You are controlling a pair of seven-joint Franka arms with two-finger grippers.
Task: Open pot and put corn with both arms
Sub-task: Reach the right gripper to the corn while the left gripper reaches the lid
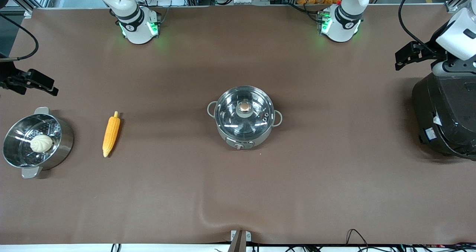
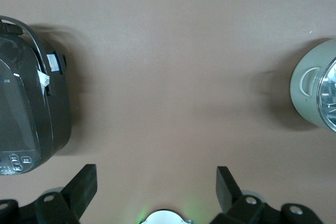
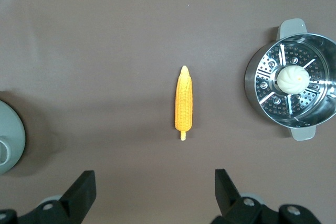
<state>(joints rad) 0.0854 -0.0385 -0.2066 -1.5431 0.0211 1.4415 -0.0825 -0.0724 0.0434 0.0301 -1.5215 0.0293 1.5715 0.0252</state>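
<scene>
The steel pot (image 1: 260, 137) stands in the middle of the table with its glass lid (image 1: 228, 118) on, copper knob (image 1: 244, 108) on top. The pot's edge also shows in the left wrist view (image 2: 307, 85) and the right wrist view (image 3: 8, 137). The corn (image 1: 111, 133) lies flat on the table toward the right arm's end, also seen in the right wrist view (image 3: 184, 106). My right gripper (image 3: 153, 178) is open and empty, up in the air at the right arm's end (image 1: 42, 84). My left gripper (image 2: 156, 174) (image 1: 407, 57) is open and empty, up beside the rice cooker.
A perforated steamer pot (image 1: 65, 140) holding a white bun (image 1: 41, 143) stands at the right arm's end, beside the corn; it also shows in the right wrist view (image 3: 254, 85). A large black rice cooker (image 1: 446, 114) stands at the left arm's end, also in the left wrist view (image 2: 26, 114).
</scene>
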